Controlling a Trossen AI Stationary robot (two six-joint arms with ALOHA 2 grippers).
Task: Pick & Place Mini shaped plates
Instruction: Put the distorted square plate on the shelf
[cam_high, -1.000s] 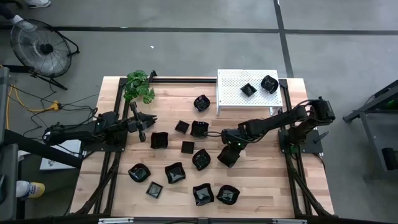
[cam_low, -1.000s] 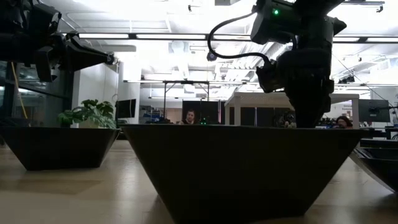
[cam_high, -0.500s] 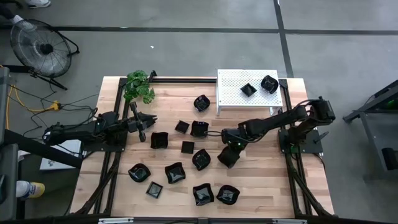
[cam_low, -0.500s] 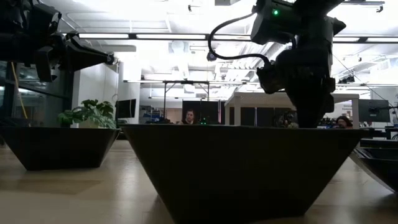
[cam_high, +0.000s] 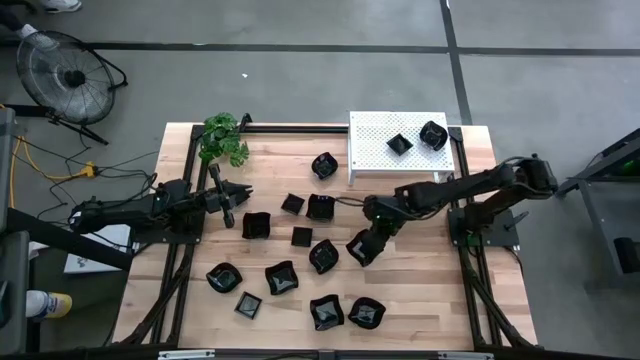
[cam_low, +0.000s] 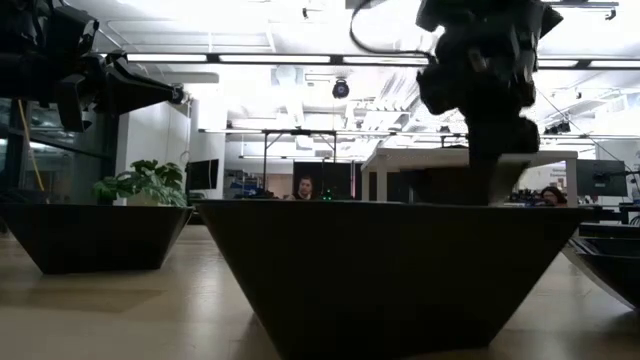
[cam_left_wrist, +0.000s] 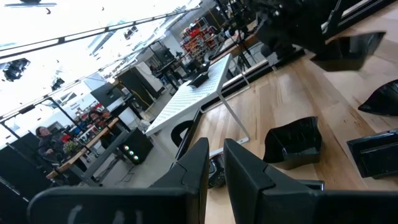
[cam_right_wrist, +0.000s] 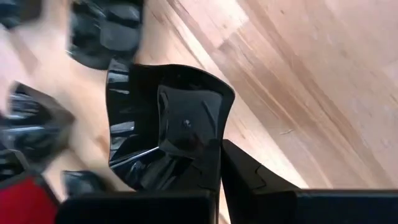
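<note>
The right gripper has its jaws closed on one rim of a wavy plate, lifted over the tabletop right of centre. So thin an edge grip may let it swing or slip. The left gripper, jaws nearly closed and empty, waits at the left.

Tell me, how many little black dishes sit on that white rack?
2: a square dish and a rounder dish beside it, the square one at the rack's middle, the rounder one toward its right end. The right gripper grips a third dish, off the rack.
</note>
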